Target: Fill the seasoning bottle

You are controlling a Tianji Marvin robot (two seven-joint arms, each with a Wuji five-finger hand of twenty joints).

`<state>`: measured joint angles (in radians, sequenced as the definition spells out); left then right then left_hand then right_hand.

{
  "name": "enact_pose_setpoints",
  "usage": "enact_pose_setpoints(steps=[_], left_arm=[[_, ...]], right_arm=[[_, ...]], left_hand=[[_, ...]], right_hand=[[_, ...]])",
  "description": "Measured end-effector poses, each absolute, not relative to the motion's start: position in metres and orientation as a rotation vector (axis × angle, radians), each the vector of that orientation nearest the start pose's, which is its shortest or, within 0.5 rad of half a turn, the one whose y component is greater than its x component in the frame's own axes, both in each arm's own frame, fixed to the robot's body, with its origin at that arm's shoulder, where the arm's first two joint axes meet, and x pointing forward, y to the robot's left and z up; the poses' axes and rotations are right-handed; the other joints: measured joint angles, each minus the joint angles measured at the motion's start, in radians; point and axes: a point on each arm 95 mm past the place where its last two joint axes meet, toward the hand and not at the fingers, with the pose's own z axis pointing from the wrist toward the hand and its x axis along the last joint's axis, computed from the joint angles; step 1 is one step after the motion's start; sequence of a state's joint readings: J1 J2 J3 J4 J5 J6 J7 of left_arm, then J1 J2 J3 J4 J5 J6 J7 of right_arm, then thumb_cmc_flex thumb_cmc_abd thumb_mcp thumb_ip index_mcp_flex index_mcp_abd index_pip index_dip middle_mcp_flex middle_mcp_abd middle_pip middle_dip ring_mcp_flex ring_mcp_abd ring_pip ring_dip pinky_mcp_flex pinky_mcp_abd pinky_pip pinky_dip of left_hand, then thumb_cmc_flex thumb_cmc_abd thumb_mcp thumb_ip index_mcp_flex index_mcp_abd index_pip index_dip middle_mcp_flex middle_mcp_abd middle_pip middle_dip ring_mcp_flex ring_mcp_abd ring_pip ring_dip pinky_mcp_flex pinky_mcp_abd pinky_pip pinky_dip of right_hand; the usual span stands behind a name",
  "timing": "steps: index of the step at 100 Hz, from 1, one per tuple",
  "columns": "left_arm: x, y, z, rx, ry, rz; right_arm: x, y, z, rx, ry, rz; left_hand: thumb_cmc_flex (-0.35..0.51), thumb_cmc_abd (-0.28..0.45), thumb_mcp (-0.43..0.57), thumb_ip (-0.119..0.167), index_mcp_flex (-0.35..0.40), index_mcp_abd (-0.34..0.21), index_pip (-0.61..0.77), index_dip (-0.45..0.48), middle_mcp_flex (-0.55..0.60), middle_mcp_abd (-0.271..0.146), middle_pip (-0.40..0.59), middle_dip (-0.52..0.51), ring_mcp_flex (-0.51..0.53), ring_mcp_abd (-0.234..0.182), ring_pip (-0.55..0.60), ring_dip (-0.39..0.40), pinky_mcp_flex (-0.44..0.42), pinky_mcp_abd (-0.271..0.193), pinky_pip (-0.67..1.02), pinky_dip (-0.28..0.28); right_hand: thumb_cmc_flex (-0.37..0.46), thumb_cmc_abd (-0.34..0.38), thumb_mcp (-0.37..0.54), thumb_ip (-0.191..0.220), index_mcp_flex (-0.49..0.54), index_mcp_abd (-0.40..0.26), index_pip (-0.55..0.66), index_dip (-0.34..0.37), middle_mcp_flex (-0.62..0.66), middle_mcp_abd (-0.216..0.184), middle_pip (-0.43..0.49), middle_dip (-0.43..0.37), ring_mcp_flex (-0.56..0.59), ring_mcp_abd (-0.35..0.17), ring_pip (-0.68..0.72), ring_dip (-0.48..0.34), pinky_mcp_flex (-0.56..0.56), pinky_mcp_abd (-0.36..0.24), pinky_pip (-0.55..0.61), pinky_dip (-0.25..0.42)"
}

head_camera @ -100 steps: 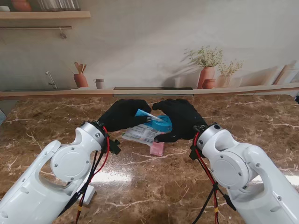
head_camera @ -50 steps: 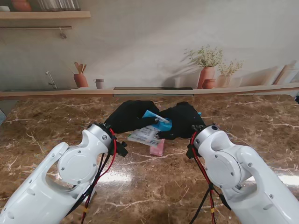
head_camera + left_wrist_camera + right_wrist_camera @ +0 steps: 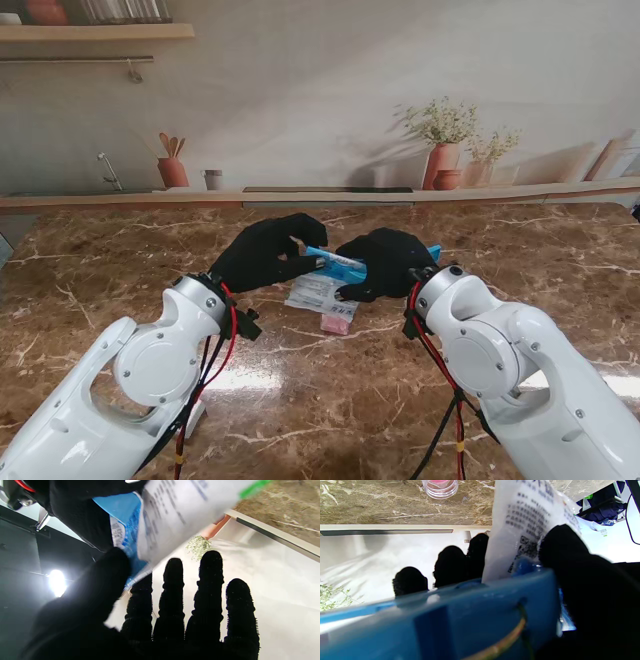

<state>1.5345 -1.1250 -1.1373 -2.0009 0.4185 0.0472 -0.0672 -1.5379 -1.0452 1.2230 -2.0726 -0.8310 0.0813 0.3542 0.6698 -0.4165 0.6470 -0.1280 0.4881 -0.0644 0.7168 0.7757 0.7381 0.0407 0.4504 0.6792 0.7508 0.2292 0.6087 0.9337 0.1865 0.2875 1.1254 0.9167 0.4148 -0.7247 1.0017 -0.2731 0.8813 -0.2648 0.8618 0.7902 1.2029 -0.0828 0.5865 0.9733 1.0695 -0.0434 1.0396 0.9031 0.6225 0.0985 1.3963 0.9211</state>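
Observation:
A white and blue seasoning packet (image 3: pixel 320 292) hangs between my two black-gloved hands above the table. My left hand (image 3: pixel 265 252) is opening at its upper edge, thumb (image 3: pixel 105 585) and forefinger on either side of the packet (image 3: pixel 175 512). My right hand (image 3: pixel 385 262) is shut on a blue plastic tool (image 3: pixel 338 264), with its thumb pressing the packet (image 3: pixel 530 525) against the tool (image 3: pixel 445 620). A small clear bottle with pink contents (image 3: pixel 337 323) stands on the marble under the packet; its mouth (image 3: pixel 440 486) shows in the right wrist view.
The brown marble table (image 3: pixel 120 260) ends at a low ledge (image 3: pixel 330 193) holding terracotta pots with dried plants (image 3: pixel 443 160) and a utensil pot (image 3: pixel 172 170). A white block (image 3: pixel 192 415) lies by my left forearm.
My left hand has stayed at about the same height, and my right hand has come down a little with the blue tool. The tool now lies flatter, and the packet hangs at about the same height over the bottle.

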Motion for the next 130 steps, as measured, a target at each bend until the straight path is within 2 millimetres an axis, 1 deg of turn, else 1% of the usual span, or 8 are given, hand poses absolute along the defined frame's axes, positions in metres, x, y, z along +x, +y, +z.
enact_pose_setpoints(steps=[5, 19, 32, 48, 82, 90, 107, 130], left_arm=[[0.369, -0.090, -0.189, -1.457, 1.269, -2.213], [0.370, -0.081, -0.200, -1.556, 1.357, -2.176], [0.372, -0.075, -0.212, -1.667, 1.394, -2.176], [0.378, -0.075, -0.231, -1.700, 1.399, -2.134], [0.384, -0.089, -0.253, -1.725, 1.311, -2.204], [0.384, -0.092, -0.255, -1.758, 1.269, -2.235], [0.383, -0.096, -0.255, -1.813, 1.247, -2.273], [0.383, -0.098, -0.258, -1.871, 1.224, -2.301]], right_arm=[[0.372, 0.062, -0.181, 1.148, 1.600, 1.702], [0.374, 0.061, -0.181, 1.121, 1.558, 1.735], [0.375, 0.063, -0.182, 1.109, 1.539, 1.754], [0.375, 0.067, -0.181, 1.107, 1.529, 1.775], [0.371, 0.073, -0.179, 1.090, 1.521, 1.820], [0.371, 0.074, -0.178, 1.083, 1.523, 1.822], [0.370, 0.075, -0.178, 1.064, 1.534, 1.815], [0.369, 0.076, -0.176, 1.022, 1.556, 1.794]], left_hand=[[-0.054, -0.001, -0.005, 0.011, -0.031, 0.047, -0.105, -0.114, -0.083, 0.000, -0.046, -0.093, -0.040, -0.001, -0.041, -0.018, 0.001, 0.006, -0.002, 0.001], [-0.065, -0.040, -0.209, 0.022, -0.051, 0.128, -0.312, -0.349, -0.184, 0.016, -0.139, -0.239, -0.095, -0.001, -0.137, -0.091, 0.001, 0.007, -0.030, 0.001], [-0.064, -0.050, -0.325, 0.033, -0.030, 0.149, -0.359, -0.406, -0.201, 0.043, -0.169, -0.292, -0.088, -0.001, -0.164, -0.140, 0.002, 0.007, -0.046, -0.010], [-0.062, -0.084, -0.323, 0.033, 0.035, 0.157, -0.358, -0.418, -0.178, 0.069, -0.164, -0.307, 0.000, -0.002, -0.141, -0.145, 0.061, 0.007, -0.025, -0.011], [-0.038, -0.158, 0.002, 0.033, 0.245, 0.096, -0.223, -0.405, 0.053, 0.062, -0.089, -0.305, 0.116, -0.017, -0.016, -0.113, 0.126, 0.002, 0.081, -0.016], [0.048, -0.172, 0.027, -0.033, 0.293, 0.076, -0.155, -0.408, 0.140, 0.056, -0.053, -0.277, 0.167, -0.017, 0.028, -0.091, 0.145, 0.002, 0.085, -0.009], [0.127, -0.177, 0.090, -0.062, 0.332, 0.060, -0.021, -0.507, 0.324, 0.038, -0.105, -0.086, 0.189, -0.017, 0.071, -0.065, 0.104, 0.003, 0.093, 0.016], [0.161, -0.168, 0.089, -0.102, 0.336, 0.084, -0.007, -0.530, 0.358, 0.037, -0.066, 0.050, 0.212, -0.016, 0.128, -0.030, 0.088, 0.007, 0.094, 0.045]], right_hand=[[0.000, 0.000, 0.002, -0.001, 0.000, 0.000, 0.000, 0.000, 0.001, 0.001, 0.002, 0.000, 0.000, 0.001, 0.006, 0.001, 0.008, -0.004, 0.001, 0.000], [0.000, 0.000, 0.010, -0.001, 0.001, -0.007, 0.000, 0.011, 0.003, 0.002, 0.007, 0.003, 0.000, 0.005, 0.013, 0.001, 0.009, -0.010, 0.012, -0.003], [0.000, 0.000, 0.013, -0.001, 0.000, -0.009, 0.000, 0.012, 0.003, 0.002, 0.007, 0.011, 0.000, 0.005, 0.014, 0.002, 0.009, -0.010, 0.014, -0.022], [0.000, 0.000, 0.018, -0.002, 0.000, -0.010, 0.000, 0.012, 0.004, 0.002, 0.007, 0.012, 0.001, 0.005, 0.014, 0.002, 0.009, -0.011, 0.014, -0.022], [0.000, 0.000, 0.026, -0.003, -0.004, -0.008, 0.000, 0.013, 0.005, 0.002, 0.007, 0.012, 0.001, 0.006, 0.014, 0.002, 0.009, -0.011, 0.023, -0.027], [0.000, 0.000, 0.027, -0.004, -0.004, 0.003, 0.000, 0.015, 0.006, 0.002, 0.007, 0.012, 0.001, 0.006, 0.011, 0.002, 0.009, -0.011, 0.023, -0.037], [0.003, 0.000, 0.035, -0.005, -0.004, 0.004, 0.000, 0.015, 0.006, 0.002, 0.007, 0.012, 0.001, 0.006, -0.001, 0.003, 0.008, -0.012, 0.023, -0.048], [0.011, 0.002, 0.040, -0.006, -0.004, 0.004, 0.000, 0.003, 0.006, 0.001, 0.009, 0.012, 0.001, 0.006, -0.005, 0.003, 0.006, -0.013, 0.023, -0.049]])
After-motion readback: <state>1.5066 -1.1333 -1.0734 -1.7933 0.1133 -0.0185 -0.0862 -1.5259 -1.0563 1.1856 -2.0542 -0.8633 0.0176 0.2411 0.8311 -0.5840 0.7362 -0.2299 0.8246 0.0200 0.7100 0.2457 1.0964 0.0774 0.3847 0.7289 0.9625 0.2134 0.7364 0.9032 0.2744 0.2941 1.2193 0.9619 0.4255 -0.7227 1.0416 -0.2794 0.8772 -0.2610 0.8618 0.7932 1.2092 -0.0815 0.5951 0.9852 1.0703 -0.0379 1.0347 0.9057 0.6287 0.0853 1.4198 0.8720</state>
